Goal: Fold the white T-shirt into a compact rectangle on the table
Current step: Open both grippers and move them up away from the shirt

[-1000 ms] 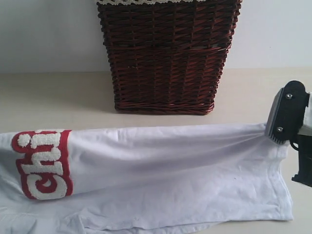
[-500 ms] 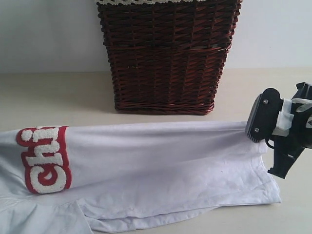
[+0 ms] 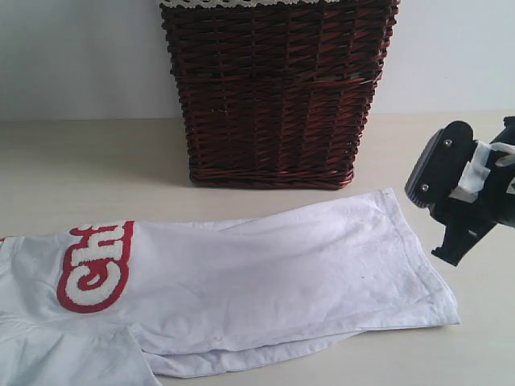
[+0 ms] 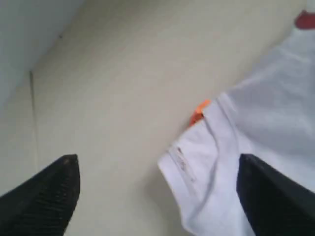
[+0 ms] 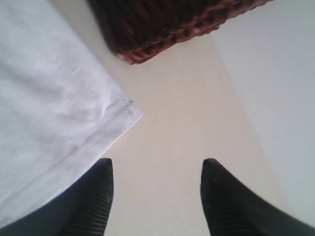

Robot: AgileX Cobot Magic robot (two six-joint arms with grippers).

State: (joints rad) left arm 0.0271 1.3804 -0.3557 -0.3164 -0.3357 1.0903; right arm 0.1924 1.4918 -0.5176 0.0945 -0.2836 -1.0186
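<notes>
The white T-shirt (image 3: 265,281) lies slack on the table (image 3: 88,161), folded into a long band with its red-outlined letters (image 3: 95,267) at the left end. My right gripper (image 3: 444,211) hovers open just off the shirt's right end and holds nothing. In the right wrist view that gripper (image 5: 157,169) is open over bare table, with the shirt's hemmed corner (image 5: 120,115) beside one finger. My left gripper (image 4: 157,162) is wide open above a shirt corner (image 4: 211,167) near the orange neck tag (image 4: 199,112). It does not show in the exterior view.
A dark brown wicker basket (image 3: 273,88) with white lace trim stands at the back middle of the table, just behind the shirt. A pale wall (image 3: 72,56) rises behind the table. Bare table lies left and right of the basket.
Both grippers have opened and let go of the shirt. The stretched, lifted band has dropped flat on the table, and the letters slid right. The right gripper drew back slightly.
</notes>
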